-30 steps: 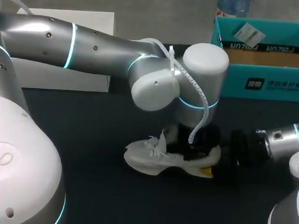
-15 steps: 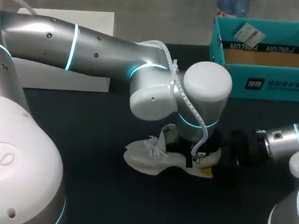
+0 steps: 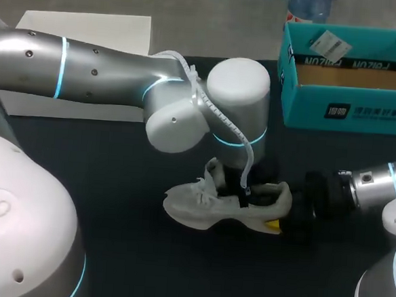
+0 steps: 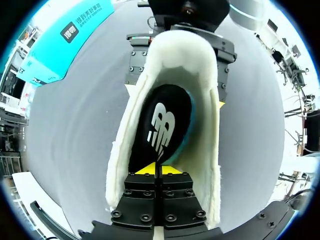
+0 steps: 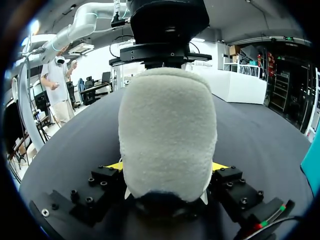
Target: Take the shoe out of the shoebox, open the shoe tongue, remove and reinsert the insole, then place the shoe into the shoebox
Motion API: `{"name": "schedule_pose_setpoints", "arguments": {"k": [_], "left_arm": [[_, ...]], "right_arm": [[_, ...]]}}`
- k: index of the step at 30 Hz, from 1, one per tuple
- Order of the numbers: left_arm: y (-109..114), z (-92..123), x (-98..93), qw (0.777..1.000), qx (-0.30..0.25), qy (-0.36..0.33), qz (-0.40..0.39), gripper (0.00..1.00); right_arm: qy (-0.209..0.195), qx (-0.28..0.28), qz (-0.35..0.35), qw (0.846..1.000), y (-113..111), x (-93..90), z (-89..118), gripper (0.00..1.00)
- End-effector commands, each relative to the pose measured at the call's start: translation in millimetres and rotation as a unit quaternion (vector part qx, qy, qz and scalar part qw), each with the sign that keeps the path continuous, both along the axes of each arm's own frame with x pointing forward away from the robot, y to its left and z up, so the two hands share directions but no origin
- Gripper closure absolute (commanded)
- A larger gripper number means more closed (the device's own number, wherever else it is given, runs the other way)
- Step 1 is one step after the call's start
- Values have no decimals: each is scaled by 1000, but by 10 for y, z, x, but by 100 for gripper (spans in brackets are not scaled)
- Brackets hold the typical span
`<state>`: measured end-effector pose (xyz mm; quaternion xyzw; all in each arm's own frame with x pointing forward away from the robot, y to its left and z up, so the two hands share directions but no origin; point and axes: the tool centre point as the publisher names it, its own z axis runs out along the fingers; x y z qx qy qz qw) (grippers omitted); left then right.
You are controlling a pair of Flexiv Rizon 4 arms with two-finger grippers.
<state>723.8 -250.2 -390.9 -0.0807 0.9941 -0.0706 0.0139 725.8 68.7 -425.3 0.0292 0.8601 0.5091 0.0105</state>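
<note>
Left arm (image 3: 121, 75) shifted left; shoe (image 3: 207, 207) heel gripped within right pincer (image 5: 167, 165)

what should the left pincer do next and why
Probably draw the left pincer back and up out of the shoe, taking the insole along. It looks shut on the insole's middle, one insole edge seems raised, and the right pincer clamps the heel, so the shoe should hold.
</note>
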Motion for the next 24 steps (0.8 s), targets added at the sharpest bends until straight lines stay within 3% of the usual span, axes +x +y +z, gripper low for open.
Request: {"name": "schedule_pose_setpoints", "arguments": {"k": [1, 9, 13, 24], "left_arm": [[175, 129, 26, 999, -44, 19, -5, 100], [227, 317, -9, 994, -96, 61, -10, 100], [209, 482, -40, 984, -148, 94, -29, 100], [-206, 767, -127, 969, -207, 110, -82, 100]], "right_arm": [[0, -2, 0, 1000, 2, -24, -3, 100], [0, -2, 0, 1000, 2, -24, -3, 100], [0, -2, 0, 1000, 2, -24, -3, 100], [0, -2, 0, 1000, 2, -24, -3, 100]]}}
